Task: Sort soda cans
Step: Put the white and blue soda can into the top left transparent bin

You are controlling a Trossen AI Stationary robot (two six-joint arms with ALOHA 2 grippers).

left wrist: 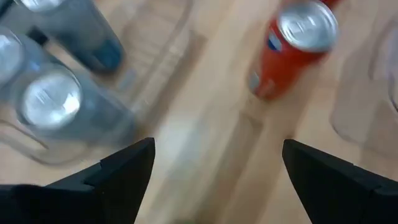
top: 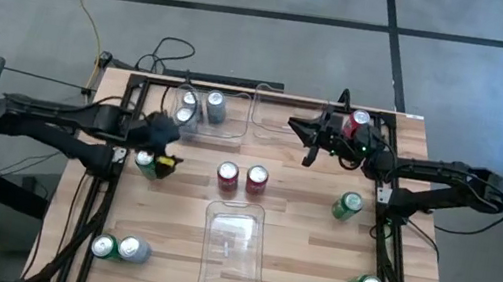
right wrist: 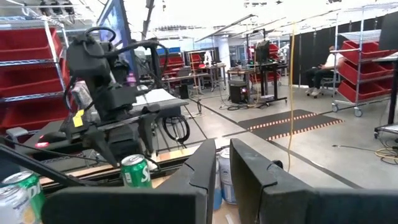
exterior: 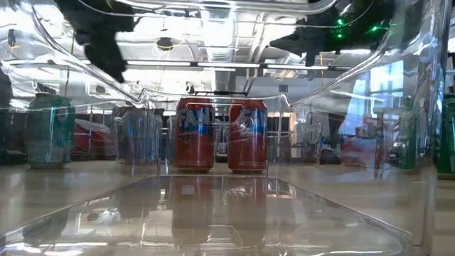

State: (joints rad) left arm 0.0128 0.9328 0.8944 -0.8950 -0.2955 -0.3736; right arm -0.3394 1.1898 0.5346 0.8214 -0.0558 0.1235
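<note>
Left gripper (left wrist: 214, 165) hangs wide open, holding nothing, beside a green can (left wrist: 292, 46) with a shiny silver top.

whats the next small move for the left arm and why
Probably move the left gripper to the loose silver can at the front left. Its fingers are open and empty, just outside the bin already holding silver-grey cans, while the right gripper waits, shut, over the other back bin.
</note>
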